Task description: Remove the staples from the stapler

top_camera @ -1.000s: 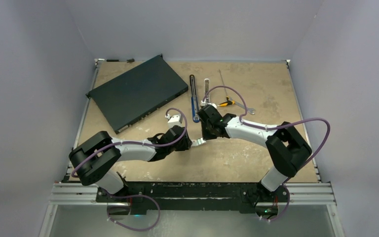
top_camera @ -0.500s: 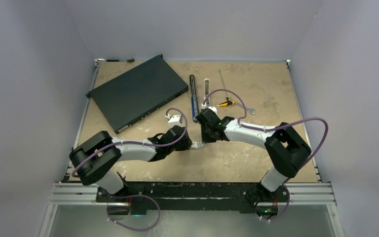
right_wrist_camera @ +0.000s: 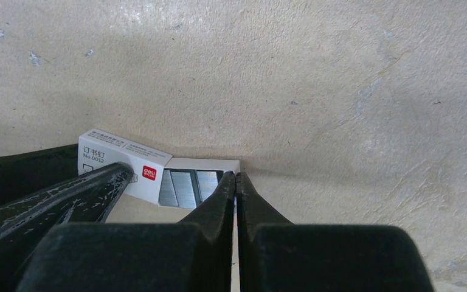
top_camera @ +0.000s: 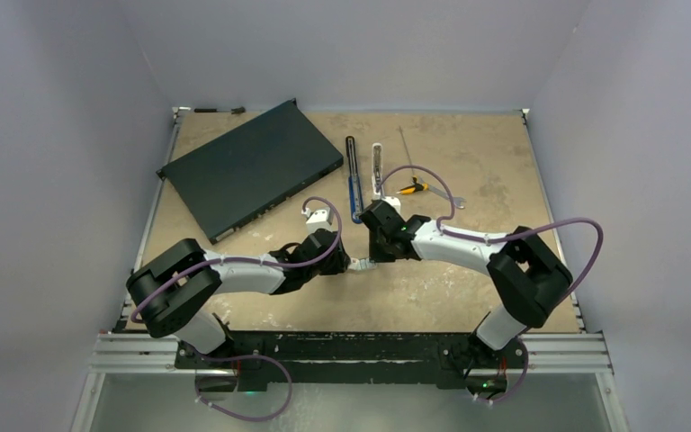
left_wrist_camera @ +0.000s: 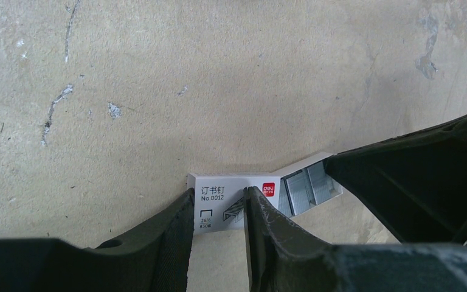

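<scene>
A small white box (left_wrist_camera: 216,185) with a red label lies on the table. My left gripper (left_wrist_camera: 217,193) is part open on its sleeve. The inner tray (right_wrist_camera: 200,164) sticks out to the right, and rows of silver staples (left_wrist_camera: 307,185) (right_wrist_camera: 182,185) lie in it. My right gripper (right_wrist_camera: 236,176) is shut, with its tips pinching the tray's end wall. From above, both grippers (top_camera: 346,264) (top_camera: 371,256) meet at the box (top_camera: 361,262) at mid-table. The stapler (top_camera: 353,175) lies opened out beyond them, its silver part (top_camera: 377,165) alongside it.
A flat black device (top_camera: 250,168) lies at the back left. A yellow-handled screwdriver (top_camera: 411,188), a wrench (top_camera: 450,200) and a thin rod (top_camera: 405,144) lie right of the stapler. Grey walls enclose the table on three sides.
My right gripper has crept a little toward the near edge of the table. The left arm and the box sleeve have stayed put.
</scene>
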Action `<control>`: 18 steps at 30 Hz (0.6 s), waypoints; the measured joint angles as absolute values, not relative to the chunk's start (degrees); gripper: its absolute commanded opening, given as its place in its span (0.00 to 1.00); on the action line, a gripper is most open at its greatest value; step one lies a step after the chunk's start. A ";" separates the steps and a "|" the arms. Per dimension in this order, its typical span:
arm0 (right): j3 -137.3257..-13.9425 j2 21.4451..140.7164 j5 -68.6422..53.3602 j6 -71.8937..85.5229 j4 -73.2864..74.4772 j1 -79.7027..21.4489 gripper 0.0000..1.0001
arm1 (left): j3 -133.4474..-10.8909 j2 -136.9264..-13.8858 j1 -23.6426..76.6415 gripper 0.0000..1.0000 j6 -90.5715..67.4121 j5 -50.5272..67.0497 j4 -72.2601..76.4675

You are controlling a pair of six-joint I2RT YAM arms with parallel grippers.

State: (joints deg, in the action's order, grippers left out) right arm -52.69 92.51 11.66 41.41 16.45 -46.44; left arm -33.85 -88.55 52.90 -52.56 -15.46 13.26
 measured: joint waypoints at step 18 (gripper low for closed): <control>-52.64 91.64 12.56 42.94 17.23 -46.61 0.00 | -33.85 -88.55 52.90 0.32 -52.93 -15.44 13.26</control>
